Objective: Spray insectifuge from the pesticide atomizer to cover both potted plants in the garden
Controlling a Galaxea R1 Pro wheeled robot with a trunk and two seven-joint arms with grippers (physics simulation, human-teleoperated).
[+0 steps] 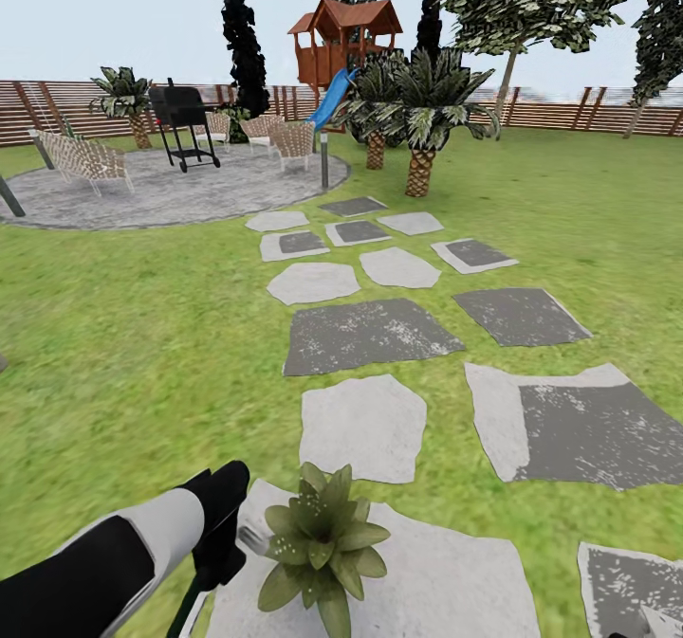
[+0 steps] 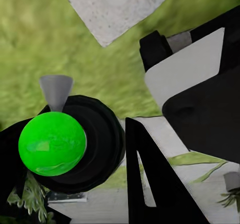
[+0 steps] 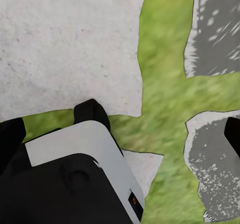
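At lower left, the left gripper (image 1: 220,551), fingers clamped on the pesticide atomizer (image 1: 249,536), aims its trigger head at a potted plant (image 1: 321,545) on a stepping stone (image 1: 446,581), apparently for spraying. Right fingers' state: cannot tell.

The left arm (image 1: 114,548) reaches forward and low, its black pincer (image 1: 220,534) pointing downward, jaws closed on the atomizer.

One potted plant (image 1: 321,536) at 6 o'clock. Two palms (image 1: 419,117) at 12 to 1 o'clock. One grill (image 1: 182,121), one playhouse (image 1: 343,39) with one blue slide (image 1: 331,100). Wicker chairs (image 1: 83,159) at 10 to 11 o'clock: at least four.
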